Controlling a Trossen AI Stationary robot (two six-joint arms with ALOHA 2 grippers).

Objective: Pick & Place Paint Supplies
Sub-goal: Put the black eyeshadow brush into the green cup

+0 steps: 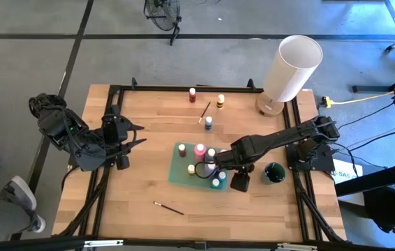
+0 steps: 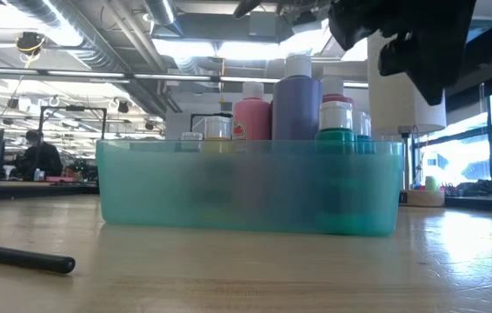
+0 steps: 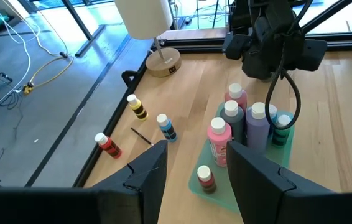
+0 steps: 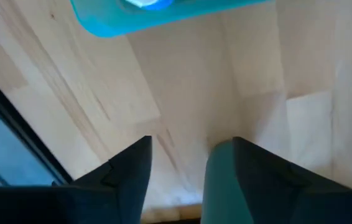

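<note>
Found the right claw low beside a shallow teal plastic tray in the middle of the pale wooden tabletop, its fingers spread, bare wood showing between them and something green hard against one finger. Could not tell what that was. Counted several small paint bottles upright in the tray, among them a pink one and a taller purple one with a white cap, crowded side by side. Saw three more standing outside it towards the far edge: a red bottle, a yellow bottle and a blue bottle, with a thin dark-handled brush lying among them. Spotted a second dark brush alone near the front edge, well apart from the tray. Left the left claw at the tabletop's left side, also spread and empty.
</note>
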